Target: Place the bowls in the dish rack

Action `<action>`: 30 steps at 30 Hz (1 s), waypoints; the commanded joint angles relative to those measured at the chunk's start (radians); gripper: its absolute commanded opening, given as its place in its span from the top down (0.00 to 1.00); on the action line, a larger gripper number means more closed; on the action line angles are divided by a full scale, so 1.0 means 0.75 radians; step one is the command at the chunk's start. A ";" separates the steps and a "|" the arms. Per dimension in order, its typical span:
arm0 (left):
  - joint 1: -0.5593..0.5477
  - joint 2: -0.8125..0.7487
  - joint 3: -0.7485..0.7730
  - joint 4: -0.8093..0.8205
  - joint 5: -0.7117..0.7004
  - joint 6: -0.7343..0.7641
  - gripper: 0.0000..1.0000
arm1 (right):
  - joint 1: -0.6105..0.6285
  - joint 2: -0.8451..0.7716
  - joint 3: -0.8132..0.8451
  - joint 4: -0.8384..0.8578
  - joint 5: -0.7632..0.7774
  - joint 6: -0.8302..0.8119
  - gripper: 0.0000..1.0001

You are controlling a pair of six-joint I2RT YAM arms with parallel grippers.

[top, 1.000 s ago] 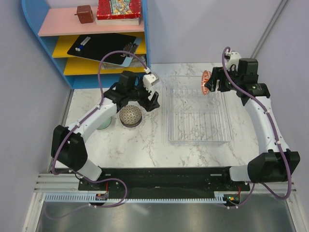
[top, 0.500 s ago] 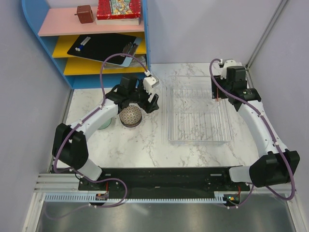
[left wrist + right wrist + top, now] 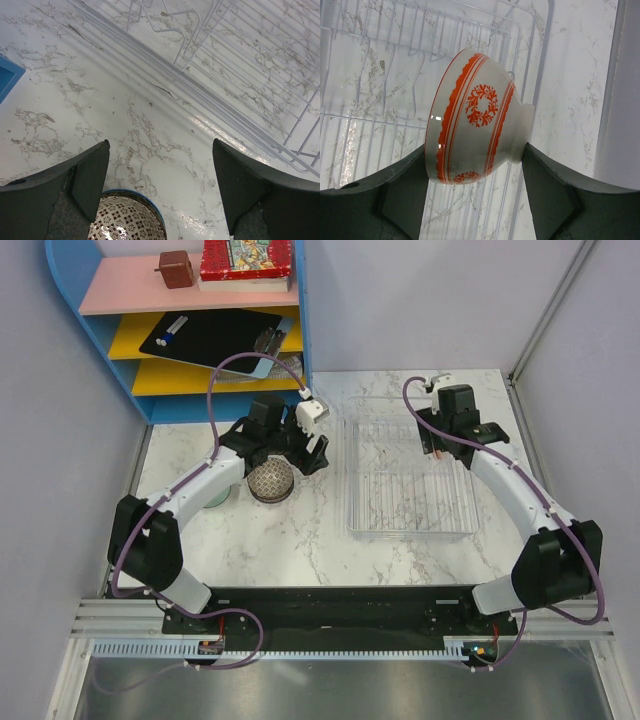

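Right gripper (image 3: pixel 475 152): You had it pinching the white bowl (image 3: pixel 472 117), one finger at the rim and the other at the foot ring.
White bowl, pose: It lay on its side in the jaws, its mouth turned left in the wrist view.
White bowl, place: It hung over the wires of the rack (image 3: pixel 540 50), near the far right corner. Whether it touched them could not be told.
White bowl, handling: It was glazed ceramic, so probably stiff, slick and breakable. A rim-to-foot pinch gave little contact, so a slow, low release was advisable.
Left gripper (image 3: pixel 160 150): You held it spread wide, with nothing between the fingers.
Mesh bowl (image 3: pixel 130 220): It stood on the table (image 3: pixel 300 530) below and to the left of the open jaws, just left of the rack.
Mesh bowl, handling: It was probably as hard and smooth as the white one. Its wall near the rim looked the best place to grip.
Green bowl (image 3: pixel 215 497): It sat left of the mesh bowl, mostly hidden under your left arm.
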 commanded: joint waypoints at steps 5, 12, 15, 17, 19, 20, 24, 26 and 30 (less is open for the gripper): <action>-0.005 -0.073 -0.009 0.055 -0.001 -0.018 0.11 | 0.013 0.102 0.123 0.136 0.070 -0.073 1.00; -0.003 -0.075 -0.015 0.057 0.001 -0.014 0.11 | 0.025 0.173 0.142 0.179 0.066 -0.100 1.00; -0.005 -0.073 -0.013 0.057 0.001 -0.014 0.11 | 0.023 0.212 0.154 0.189 0.066 -0.110 1.00; -0.003 -0.073 -0.017 0.057 0.003 -0.012 0.11 | 0.023 0.239 0.158 0.195 0.060 -0.112 1.00; -0.003 -0.075 -0.021 0.061 0.003 -0.012 0.11 | 0.025 0.259 0.164 0.199 0.056 -0.114 1.00; -0.003 -0.077 -0.021 0.061 0.005 -0.010 0.11 | 0.025 0.267 0.166 0.204 0.050 -0.114 1.00; -0.003 -0.075 -0.017 0.059 0.001 -0.006 0.11 | 0.029 0.288 0.173 0.204 0.013 -0.116 1.00; -0.003 -0.077 -0.021 0.059 0.001 -0.004 0.11 | 0.039 0.294 0.171 0.195 -0.001 -0.116 1.00; -0.003 -0.081 -0.025 0.059 0.003 0.003 0.11 | 0.045 0.302 0.150 0.181 -0.012 -0.114 0.96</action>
